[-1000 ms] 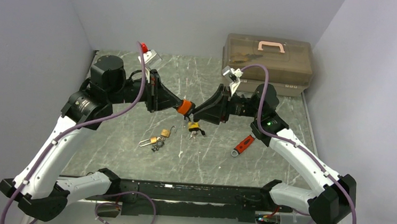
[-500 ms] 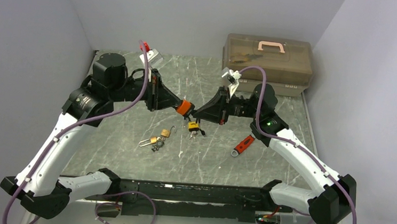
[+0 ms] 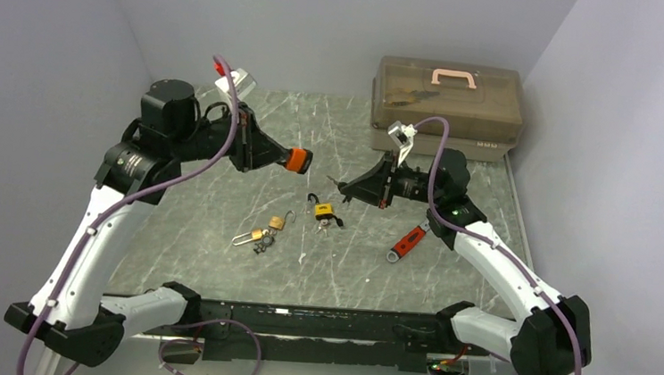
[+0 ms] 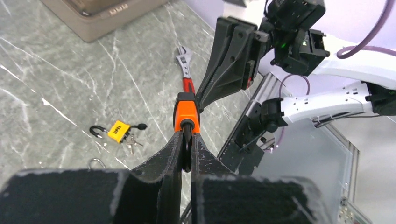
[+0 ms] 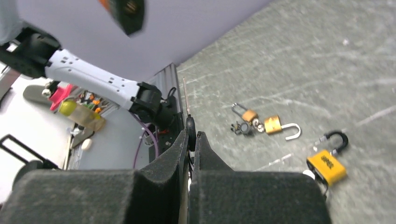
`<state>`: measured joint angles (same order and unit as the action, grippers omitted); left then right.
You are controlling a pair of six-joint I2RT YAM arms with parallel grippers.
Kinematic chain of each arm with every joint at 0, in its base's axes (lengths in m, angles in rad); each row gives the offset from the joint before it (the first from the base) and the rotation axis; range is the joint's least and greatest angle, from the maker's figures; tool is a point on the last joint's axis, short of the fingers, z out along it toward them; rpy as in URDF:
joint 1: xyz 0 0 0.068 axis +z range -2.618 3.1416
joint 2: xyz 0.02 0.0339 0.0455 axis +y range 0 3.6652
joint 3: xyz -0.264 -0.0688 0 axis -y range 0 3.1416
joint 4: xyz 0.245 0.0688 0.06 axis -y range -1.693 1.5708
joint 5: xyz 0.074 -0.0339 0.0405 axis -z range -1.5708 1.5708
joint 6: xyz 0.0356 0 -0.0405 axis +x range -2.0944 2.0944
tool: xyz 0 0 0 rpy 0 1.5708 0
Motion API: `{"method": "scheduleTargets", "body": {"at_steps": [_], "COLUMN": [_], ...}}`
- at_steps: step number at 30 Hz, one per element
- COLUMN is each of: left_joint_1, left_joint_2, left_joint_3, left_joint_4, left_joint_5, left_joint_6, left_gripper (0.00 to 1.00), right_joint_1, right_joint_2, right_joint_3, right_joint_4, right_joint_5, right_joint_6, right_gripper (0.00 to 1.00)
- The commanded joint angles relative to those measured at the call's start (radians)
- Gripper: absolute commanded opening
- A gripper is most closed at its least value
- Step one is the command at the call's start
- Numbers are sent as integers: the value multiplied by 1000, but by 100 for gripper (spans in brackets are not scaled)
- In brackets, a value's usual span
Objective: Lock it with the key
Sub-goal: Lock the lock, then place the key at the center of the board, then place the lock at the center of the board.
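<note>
Top external change: a second ago both arms met at mid-scene, key at the lock; now they have drawn apart, the left one pulled left and far, the right one pulled right.
Left claw (image 4: 187, 142): pinched narrow on the dark shackle end of the orange lock (image 3: 297, 160).
Orange lock place: in the air, left of centre, well above the surface (image 3: 348, 274), its free end turned toward the right arm.
Brass locks (image 3: 264, 230): lying near-left on the surface, untouched.
Yellow lock (image 3: 324, 210): lying at centre with its shackle swung open and keys beside it.
Gap: open air between the orange lock and the key, nothing touching.
Key (image 5: 185, 95): thin blade standing clear of the right claw, no longer in any lock.
Right claw (image 5: 191, 137): squeezed closed on the key's head.
Wrench (image 3: 407, 242): on the surface, near-right, idle.
Meaning: the key is out of the orange lock; whether it was turned, or the shackle is latched, cannot be told. If it is not latched, the key must be lined up with the keyhole again.
</note>
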<state>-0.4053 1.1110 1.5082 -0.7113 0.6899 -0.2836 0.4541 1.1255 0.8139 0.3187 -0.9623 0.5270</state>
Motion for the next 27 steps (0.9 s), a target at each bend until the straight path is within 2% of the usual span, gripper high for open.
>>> {"method": "scheduleTargets", "body": {"at_steps": [1,5,8,11,14,17,22,27], "left_joint_1": [12,18,17,23,36,40,48,58], "left_joint_2": [-41,-3,53,149,273,432,660,792], "left_joint_3": [32,-1,-72,-149,-175,-117,10,57], "left_joint_4": [101,100,147,239,325,352,343,389], "left_joint_5": [-64,-226,-390,-476,-500,-498,-536,-458], "left_joint_6": [-35,-47,-98,-175,-232,-236,-228,-237], "left_gripper": [0,0,0,0,0,0,0,0], "right_joint_1": [-22,-34,-19,-11,0,11,16,26], "right_joint_2": [0,60,163,288,438,571,747,891], "right_joint_3": [-6,51,140,234,329,421,562,711], "right_joint_4": [-42,-159,-269,-342,-394,-426,-474,-551], "right_joint_5": [56,204,380,605,746,840,911,949], "right_joint_6": [-12,-46,-62,-27,-22,-34,-27,-28], "right_gripper": [0,0,0,0,0,0,0,0]}}
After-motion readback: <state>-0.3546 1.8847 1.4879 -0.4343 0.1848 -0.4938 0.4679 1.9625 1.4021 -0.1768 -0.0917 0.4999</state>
